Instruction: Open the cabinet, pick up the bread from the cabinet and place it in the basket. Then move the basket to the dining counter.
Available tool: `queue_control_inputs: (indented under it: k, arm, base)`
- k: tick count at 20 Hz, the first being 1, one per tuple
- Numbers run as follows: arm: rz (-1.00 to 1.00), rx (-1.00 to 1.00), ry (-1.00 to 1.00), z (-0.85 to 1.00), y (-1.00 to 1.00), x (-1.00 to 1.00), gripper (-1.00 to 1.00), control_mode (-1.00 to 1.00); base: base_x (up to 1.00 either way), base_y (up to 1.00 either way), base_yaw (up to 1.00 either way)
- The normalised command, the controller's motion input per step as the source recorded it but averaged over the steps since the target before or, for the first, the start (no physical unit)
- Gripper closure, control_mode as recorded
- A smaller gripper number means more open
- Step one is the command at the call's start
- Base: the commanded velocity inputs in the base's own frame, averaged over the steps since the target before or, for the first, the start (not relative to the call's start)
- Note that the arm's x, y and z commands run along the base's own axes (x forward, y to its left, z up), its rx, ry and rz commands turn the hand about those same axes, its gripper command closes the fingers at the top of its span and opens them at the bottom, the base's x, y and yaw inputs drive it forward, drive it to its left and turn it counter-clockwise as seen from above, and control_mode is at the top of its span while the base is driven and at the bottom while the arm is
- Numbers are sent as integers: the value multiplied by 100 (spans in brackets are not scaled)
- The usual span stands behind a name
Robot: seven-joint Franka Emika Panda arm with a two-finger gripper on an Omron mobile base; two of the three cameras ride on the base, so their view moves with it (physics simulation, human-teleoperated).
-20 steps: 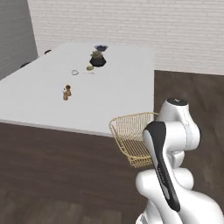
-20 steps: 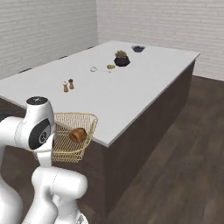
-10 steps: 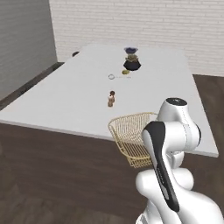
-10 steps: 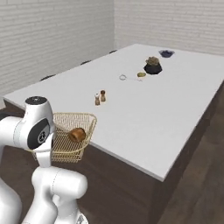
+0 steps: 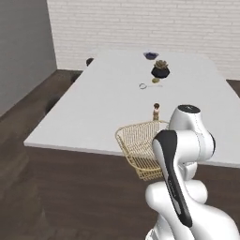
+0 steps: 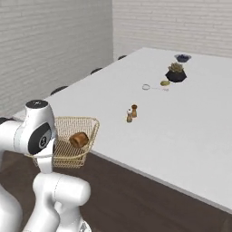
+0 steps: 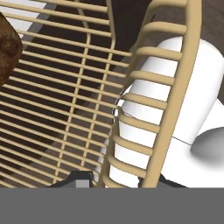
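Clamped on the wall of the basket (image 7: 144, 109), the end effector (image 7: 116, 181) grips it at the bottom of the hand view. Carrying is the step in hand: the basket hangs at the table's (image 6: 190, 127) near edge, centre-left of the right base view, the bread (image 6: 79, 139) inside. Next, I judge, it must reach over the table, lower and let go.

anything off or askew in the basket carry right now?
Nothing broken or spilled. The basket hangs tilted in mid-air at the near edge of the dining counter, not yet set down. The bread lies inside, against the basket's far side. The gripper's jaws are shut on the basket's rim.
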Motion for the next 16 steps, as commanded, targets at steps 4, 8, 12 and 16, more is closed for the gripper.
queue_control_inputs:
  k: [4,8,12,16]
  arm:
    - [0,0,0,0,0,0,100,100]
    - [0,0,0,0,0,0,100,100]
    - [0,0,0,0,0,0,100,100]
    - [0,0,0,0,0,0,100,100]
  base:
    - [98,100,-44]
    - [73,100,-37]
    - [73,100,-28]
    - [45,100,-19]
